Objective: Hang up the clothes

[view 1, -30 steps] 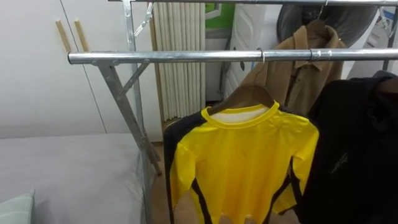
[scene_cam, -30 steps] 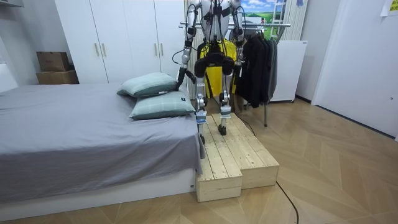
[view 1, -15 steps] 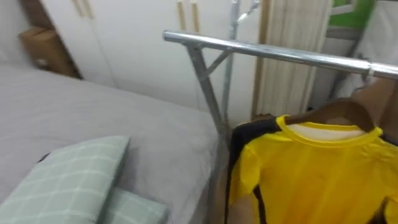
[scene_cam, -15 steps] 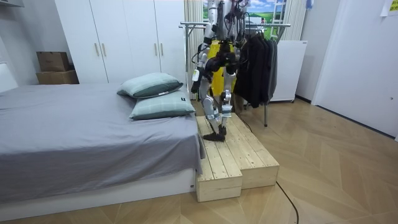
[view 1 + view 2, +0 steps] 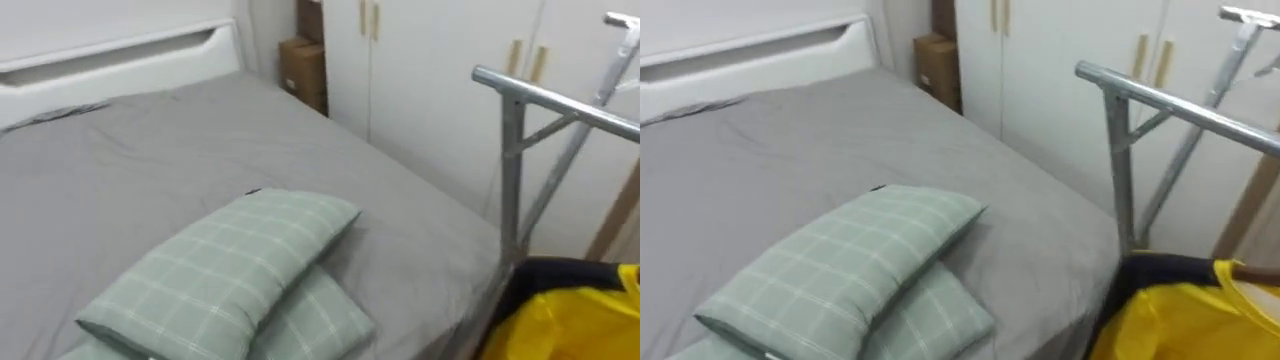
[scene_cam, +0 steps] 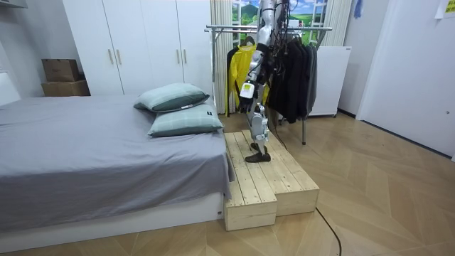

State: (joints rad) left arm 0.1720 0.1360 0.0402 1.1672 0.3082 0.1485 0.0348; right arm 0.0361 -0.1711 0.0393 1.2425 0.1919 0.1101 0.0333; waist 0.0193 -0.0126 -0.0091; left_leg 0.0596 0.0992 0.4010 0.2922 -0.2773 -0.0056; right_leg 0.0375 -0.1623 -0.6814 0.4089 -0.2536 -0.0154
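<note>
Bedding (image 5: pixel 150 140) fills left and centre, grey, with two checked pillows (image 5: pixel 225 265) stacked lower centre, white wardrobe (image 5: pixel 430 60) upper right, yellow shirt (image 5: pixel 575 325) hanging lower right under the metal rail (image 5: pixel 560 100); whether the left hand (image 6: pixel 247 89) is open I cannot tell.

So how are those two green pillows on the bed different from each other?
The upper pillow rests on top, in full sight; the lower pillow lies flat on the grey bed, largely covered by it. The upper pillow looks plumper, the lower pillow flatter. Both are pale green with a check pattern.
</note>
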